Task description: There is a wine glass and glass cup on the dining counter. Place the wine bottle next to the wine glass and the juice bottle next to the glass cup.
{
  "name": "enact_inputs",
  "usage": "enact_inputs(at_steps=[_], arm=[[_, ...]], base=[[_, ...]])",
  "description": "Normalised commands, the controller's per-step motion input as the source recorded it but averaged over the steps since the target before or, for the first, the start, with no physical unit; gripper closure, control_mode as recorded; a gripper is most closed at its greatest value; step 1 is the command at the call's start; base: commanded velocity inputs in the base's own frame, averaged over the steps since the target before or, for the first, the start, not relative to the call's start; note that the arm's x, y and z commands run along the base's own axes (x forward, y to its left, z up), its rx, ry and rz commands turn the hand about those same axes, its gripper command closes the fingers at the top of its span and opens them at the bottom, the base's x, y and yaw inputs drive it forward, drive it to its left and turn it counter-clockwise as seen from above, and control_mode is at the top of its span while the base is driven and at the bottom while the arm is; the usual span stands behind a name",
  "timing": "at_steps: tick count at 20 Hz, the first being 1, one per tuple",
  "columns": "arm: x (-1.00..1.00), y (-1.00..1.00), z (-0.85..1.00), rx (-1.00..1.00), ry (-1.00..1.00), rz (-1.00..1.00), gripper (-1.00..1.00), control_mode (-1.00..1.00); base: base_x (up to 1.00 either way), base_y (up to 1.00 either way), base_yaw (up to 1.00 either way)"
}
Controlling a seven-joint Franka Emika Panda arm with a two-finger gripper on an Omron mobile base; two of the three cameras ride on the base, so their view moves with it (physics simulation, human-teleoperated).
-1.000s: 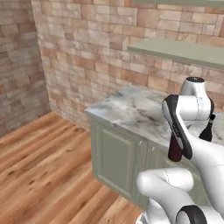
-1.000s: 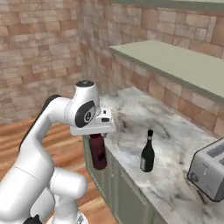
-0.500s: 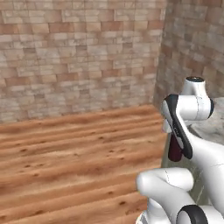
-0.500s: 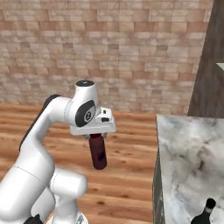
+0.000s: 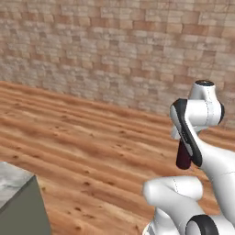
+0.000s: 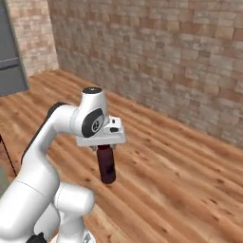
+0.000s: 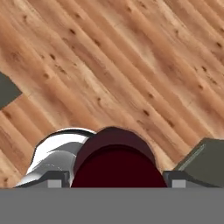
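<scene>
My gripper [image 6: 107,146] is shut on the juice bottle [image 6: 107,166], a stubby dark red bottle that hangs upright below the hand, above the wooden floor. From the left base the bottle [image 5: 183,158] peeks out behind my forearm. Along the hand, its maroon body [image 7: 116,159] sits between the two fingertips [image 7: 54,183]. The wine bottle, wine glass and glass cup are out of view. A marble-topped corner with a green side [image 5: 13,197] shows at the lower left; I cannot tell whether it is the dining counter.
Wooden floor [image 5: 82,137] stretches ahead to a brick wall [image 5: 114,50]. A grey panel [image 6: 10,61] stands at the far left of the right base view. Dull green shapes [image 7: 203,164] edge the hand view.
The whole picture has swung round: the base has turned away from the wall counter and the wine bottle on it. The juice bottle stays in my gripper, and the arm's pose is unchanged.
</scene>
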Motion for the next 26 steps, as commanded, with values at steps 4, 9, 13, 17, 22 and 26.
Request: enact_inputs(at_steps=[4,9,13,17,22,26], arm=[[0.0,0.0,0.0,0.0,0.0,0.0,1.0,1.0],[0.0,0.0,0.0,0.0,0.0,0.0,1.0,1.0],[0.0,0.0,0.0,0.0,0.0,0.0,1.0,1.0],[0.0,0.0,0.0,0.0,0.0,0.0,1.0,1.0],[0.0,0.0,0.0,0.0,0.0,0.0,1.0,1.0],[0.0,0.0,0.0,0.0,0.0,0.0,1.0,1.0]], base=[[0.0,0.0,1.0],[0.11,-0.01,0.97],[0.21,-0.13,0.84],[0.26,-0.33,0.47],[0.32,-0.42,0.2],[0.42,-0.55,0.11]])
